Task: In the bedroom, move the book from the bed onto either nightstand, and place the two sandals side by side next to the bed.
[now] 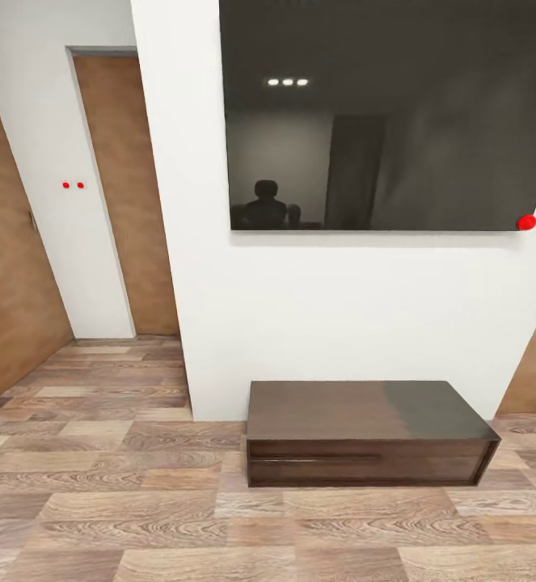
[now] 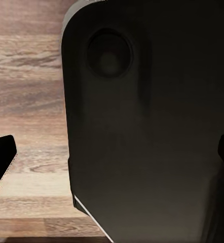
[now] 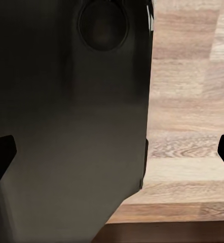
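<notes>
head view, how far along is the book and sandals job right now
Nothing looks done yet. The head view faces a white wall with a dark screen above a long low dark cabinet on a plank floor, with wooden doors at the left. Both wrist views look down past the robot's dark body at floor, fingertips apart and holding nothing. Moving the book and pairing the sandals are both left.

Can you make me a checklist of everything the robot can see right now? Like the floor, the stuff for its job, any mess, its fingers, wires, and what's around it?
Surface: wood-plank floor, bare where visible.
Job's things: nothing seen.
Clutter: nothing seen.
Grippers: left gripper and right gripper open, holding nothing; dark fingers spread apart beside the robot's dark body.
Cables: nothing seen.
Surroundings: low dark TV cabinet against white wall, black screen above it, brown door down a hallway.
</notes>
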{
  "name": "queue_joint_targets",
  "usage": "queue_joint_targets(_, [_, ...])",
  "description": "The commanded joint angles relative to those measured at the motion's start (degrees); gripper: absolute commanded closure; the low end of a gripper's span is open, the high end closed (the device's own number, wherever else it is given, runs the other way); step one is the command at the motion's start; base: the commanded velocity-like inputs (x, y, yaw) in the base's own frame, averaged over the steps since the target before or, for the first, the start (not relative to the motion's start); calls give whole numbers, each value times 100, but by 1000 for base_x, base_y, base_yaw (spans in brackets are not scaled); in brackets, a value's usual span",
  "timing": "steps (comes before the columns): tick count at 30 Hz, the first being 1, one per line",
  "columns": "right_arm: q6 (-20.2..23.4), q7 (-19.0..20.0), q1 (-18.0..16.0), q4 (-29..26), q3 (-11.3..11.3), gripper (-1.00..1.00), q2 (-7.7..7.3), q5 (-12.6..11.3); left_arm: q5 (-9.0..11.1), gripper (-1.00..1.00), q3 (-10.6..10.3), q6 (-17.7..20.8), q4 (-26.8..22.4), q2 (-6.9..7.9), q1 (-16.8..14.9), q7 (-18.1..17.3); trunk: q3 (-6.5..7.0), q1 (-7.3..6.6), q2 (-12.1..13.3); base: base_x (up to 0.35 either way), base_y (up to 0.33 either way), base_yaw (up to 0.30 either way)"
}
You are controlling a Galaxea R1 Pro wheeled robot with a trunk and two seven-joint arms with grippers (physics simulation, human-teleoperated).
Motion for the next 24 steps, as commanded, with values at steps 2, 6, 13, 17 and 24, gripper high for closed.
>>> queue_joint_targets(2, [-2, -2, -2, -3, 5, -100, 0, -2, 3, -100, 4, -3, 2, 4, -1, -2, 2, 0, -2, 0, 0, -256])
queue_joint_targets(6, [-2, -2, -2, -20, 5, -100, 0, -2, 3, -100, 4, -3, 4, 6, -1, -2, 14, 0, -2, 0, 0, -256])
queue_joint_targets(13, [-2, -2, -2, -65, 5, -100, 0, -2, 3, -100, 1, -3, 6, 10, -1, -3, 35, 0, -2, 0, 0, -256])
queue_joint_targets(17, [-2, -2, -2, -76, 5, -100, 0, -2, 3, -100, 0, -2, 7, 14, -1, -1, 47, 0, -2, 0, 0, -256])
queue_joint_targets(24, [-2, -2, -2, -84, 5, -100, -3, -1, 0, -100, -5, 3, 7, 17, -1, -3, 68, 0, -2, 0, 0, -256])
